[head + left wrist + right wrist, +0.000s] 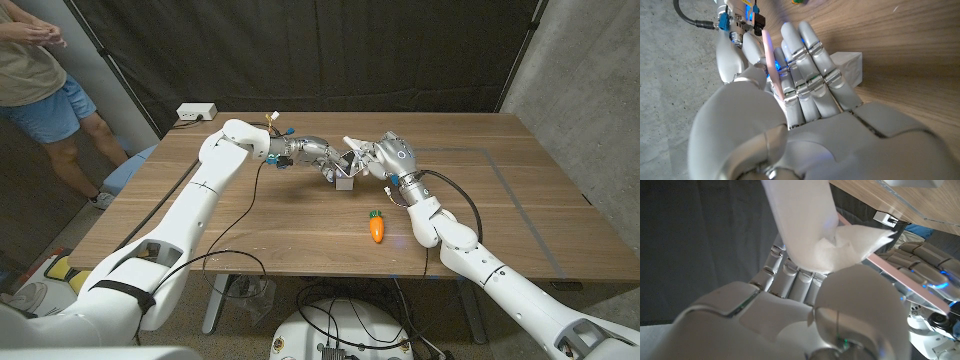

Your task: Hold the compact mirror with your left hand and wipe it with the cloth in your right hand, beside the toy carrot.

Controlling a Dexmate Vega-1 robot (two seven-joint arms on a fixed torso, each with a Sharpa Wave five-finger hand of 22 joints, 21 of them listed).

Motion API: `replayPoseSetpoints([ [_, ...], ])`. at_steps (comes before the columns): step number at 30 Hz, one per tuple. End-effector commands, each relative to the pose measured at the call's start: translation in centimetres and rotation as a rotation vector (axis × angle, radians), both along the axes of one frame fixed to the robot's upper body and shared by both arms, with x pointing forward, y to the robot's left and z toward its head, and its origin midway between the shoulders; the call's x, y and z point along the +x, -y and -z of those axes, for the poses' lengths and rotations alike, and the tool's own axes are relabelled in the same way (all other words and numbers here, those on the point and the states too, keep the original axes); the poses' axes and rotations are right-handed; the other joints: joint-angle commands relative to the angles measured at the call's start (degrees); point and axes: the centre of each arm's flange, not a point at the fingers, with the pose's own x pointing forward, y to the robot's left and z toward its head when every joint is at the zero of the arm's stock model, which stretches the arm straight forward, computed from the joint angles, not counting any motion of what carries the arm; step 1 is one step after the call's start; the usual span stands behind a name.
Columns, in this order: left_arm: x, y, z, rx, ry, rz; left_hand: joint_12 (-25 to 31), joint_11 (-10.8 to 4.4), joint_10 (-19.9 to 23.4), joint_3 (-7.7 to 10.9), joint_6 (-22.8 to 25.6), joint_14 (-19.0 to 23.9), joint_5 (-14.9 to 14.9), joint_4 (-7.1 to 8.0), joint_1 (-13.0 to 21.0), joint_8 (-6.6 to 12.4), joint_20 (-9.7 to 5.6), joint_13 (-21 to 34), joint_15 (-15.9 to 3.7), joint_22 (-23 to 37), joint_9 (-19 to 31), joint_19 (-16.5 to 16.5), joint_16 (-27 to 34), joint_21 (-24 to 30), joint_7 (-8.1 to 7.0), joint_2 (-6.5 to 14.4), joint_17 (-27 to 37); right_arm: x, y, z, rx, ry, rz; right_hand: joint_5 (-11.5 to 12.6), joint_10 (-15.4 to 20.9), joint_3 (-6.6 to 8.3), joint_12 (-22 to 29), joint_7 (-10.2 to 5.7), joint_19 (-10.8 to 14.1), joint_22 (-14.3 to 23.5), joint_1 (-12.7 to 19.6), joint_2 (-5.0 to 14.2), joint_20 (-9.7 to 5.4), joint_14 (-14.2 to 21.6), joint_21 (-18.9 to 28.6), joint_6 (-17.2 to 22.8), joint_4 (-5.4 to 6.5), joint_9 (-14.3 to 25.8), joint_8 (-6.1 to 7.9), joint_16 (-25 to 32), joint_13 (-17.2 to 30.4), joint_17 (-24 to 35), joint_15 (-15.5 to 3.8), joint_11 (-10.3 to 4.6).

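Note:
The compact mirror [344, 176] is near the table's middle, held by my left hand [312, 153]. In the left wrist view its thin pink edge [771, 56] is pinched between thumb and fingers [810, 60], with a white boxy part [848, 68] resting on the wood behind. My right hand [388, 156] grips a white cloth [353, 146] and holds it against the mirror. In the right wrist view the cloth [810, 225] bunches above my right hand [805, 310], beside the mirror's pink rim [905, 277]. The orange toy carrot [376, 227] lies on the table, nearer me than both hands.
A white power box [196, 112] sits at the table's back left edge. A black cable [235, 215] runs down from my left arm over the table's front edge. A person [40, 70] stands beyond the table's far left corner. Bare wood [520, 200] spreads to the right.

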Motion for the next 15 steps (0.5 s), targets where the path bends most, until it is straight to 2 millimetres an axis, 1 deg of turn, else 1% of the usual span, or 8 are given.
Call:
replayPoseSetpoints([
  [1, -0.25, -0.35, -0.04, -0.001, 0.048, 0.034, 0.0, -1.18, 1.0, 4.08, 0.1, -0.5, 0.1, 0.64, 0.2, 0.89, -0.05, 0.2, -0.41, 0.0, 0.1, -0.3, -0.2, 0.3, -0.13, 0.3, 0.3, 1.64, 1.18, -0.39, 0.070, 0.001, 0.047, 0.3, 0.2, -0.17, 0.0, -2.03, -0.2, -0.1, 0.2, 0.46, -7.52, -0.2, 0.5, 2.6, 0.18, 0.3, -0.13, 0.3, 0.0, 0.3, -2.96, -0.01],
  [3, -0.27, -0.42, -0.02, -0.004, 0.050, 0.038, 0.0, -1.04, 0.9, 4.09, 0.1, -0.5, 0.1, 0.65, 0.2, 0.90, -0.01, 0.2, -0.42, 0.0, 0.1, -0.4, -0.2, 0.4, -0.11, 0.3, 0.3, 1.84, 1.49, -0.52, 0.083, 0.006, 0.059, 0.3, 0.3, -0.20, 0.1, -1.96, -0.2, -0.1, 0.3, 0.49, -7.53, -0.1, 0.5, 2.7, 0.19, 0.3, -0.17, 0.3, 0.1, 0.4, -2.97, -0.04],
  [7, -0.18, -0.64, 0.07, -0.013, 0.049, 0.032, 0.0, -1.30, 1.1, 4.13, 0.1, -0.5, 0.1, 0.66, 0.2, 0.95, -0.09, 0.2, -0.43, 0.0, 0.1, -0.4, -0.2, 0.6, -0.39, 0.2, 0.4, 2.02, 2.09, -0.78, 0.116, 0.017, 0.075, 0.4, 0.4, -0.27, 0.1, -1.88, -0.2, -0.2, 0.3, 0.51, -7.39, -0.1, 0.6, 2.8, 0.16, 0.4, -0.27, 0.2, 0.2, 0.5, -2.97, 0.03],
  [8, -0.18, -0.64, 0.07, -0.013, 0.049, 0.032, 0.0, -1.01, 1.2, 4.15, 0.1, -0.4, 0.1, 0.66, 0.2, 0.94, -0.07, 0.2, -0.45, 0.0, 0.0, -0.5, -0.2, 0.6, -0.30, 0.2, 0.5, 2.02, 2.09, -0.78, 0.116, 0.017, 0.075, 0.4, 0.3, -0.30, 0.1, -1.89, -0.3, -0.2, 0.4, 0.51, -7.43, 0.0, 0.6, 2.8, 0.15, 0.5, -0.32, 0.3, 0.3, 0.6, -2.97, -0.05],
  [11, -0.01, -0.72, 0.08, -0.020, 0.048, 0.025, 0.0, -1.26, 1.2, 4.16, 0.0, -0.4, 0.0, 0.66, 0.2, 0.98, -0.08, 0.3, -0.45, 0.0, 0.0, -0.5, -0.2, 0.8, -0.28, 0.2, 0.5, 1.75, 2.07, -0.81, 0.116, 0.022, 0.065, 0.5, 0.4, -0.34, 0.1, -1.88, -0.3, -0.3, 0.4, 0.53, -7.42, 0.0, 0.7, 2.9, 0.15, 0.5, -0.35, 0.2, 0.3, 0.6, -2.97, -0.07],
  [15, 0.13, -0.71, 0.00, -0.031, 0.051, 0.020, -0.1, -1.18, 1.1, 4.20, 0.1, -0.3, 0.0, 0.67, 0.2, 1.03, -0.14, 0.2, -0.45, 0.0, 0.0, -0.6, -0.2, 1.0, -0.18, 0.2, 0.6, 1.24, 1.66, -0.76, 0.109, 0.025, 0.041, 0.5, 0.6, -0.40, 0.1, -1.87, -0.2, -0.3, 0.5, 0.57, -7.42, 0.1, 0.8, 2.9, 0.16, 0.5, -0.47, 0.2, 0.3, 0.6, -2.96, -0.16],
])
